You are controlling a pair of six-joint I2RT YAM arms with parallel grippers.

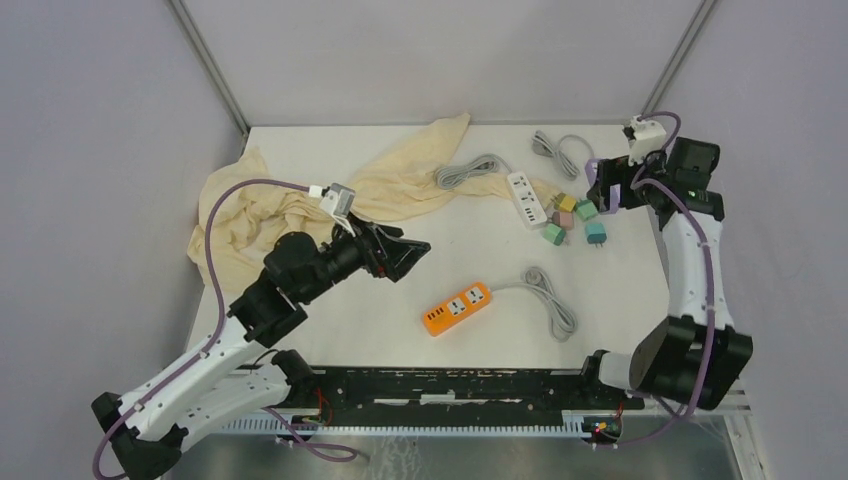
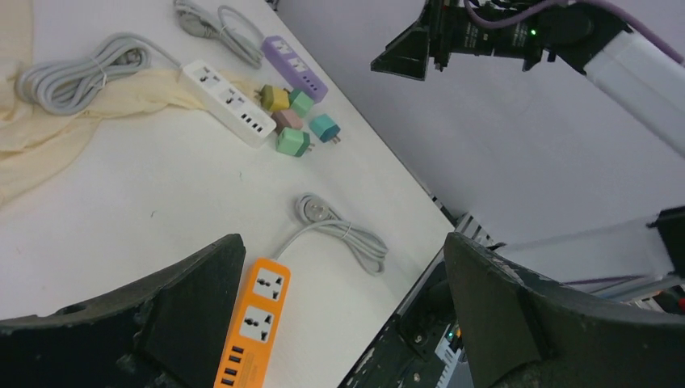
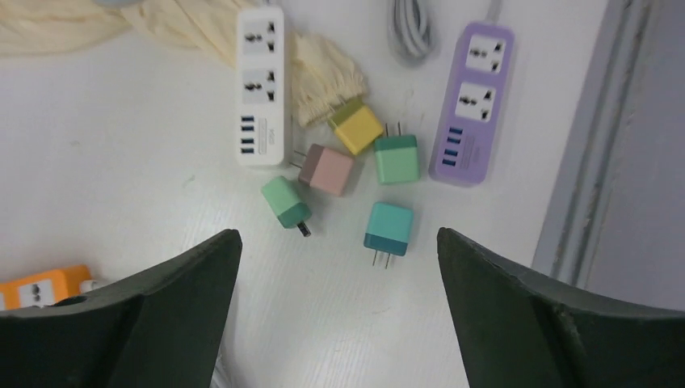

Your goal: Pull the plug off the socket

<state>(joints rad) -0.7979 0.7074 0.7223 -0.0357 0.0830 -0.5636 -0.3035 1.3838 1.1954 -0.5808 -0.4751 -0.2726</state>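
Several loose plugs lie in a cluster on the white table between a white socket strip (image 3: 261,85) and a purple socket strip (image 3: 472,100). Nearest my right gripper is a teal plug (image 3: 388,229), lying flat with its prongs bare. The sockets on both strips show empty. My right gripper (image 3: 338,238) hangs open above the cluster (image 1: 573,218), holding nothing. My left gripper (image 2: 343,242) is open wide above the table's middle, with the orange socket strip (image 2: 254,323) just below its left finger. That strip's sockets are empty too.
A crumpled cream cloth (image 1: 260,205) covers the back left, and one end lies under the white strip. Grey coiled cords (image 1: 552,300) trail from the strips. The table's right edge and a metal frame post (image 3: 594,153) run close to the purple strip.
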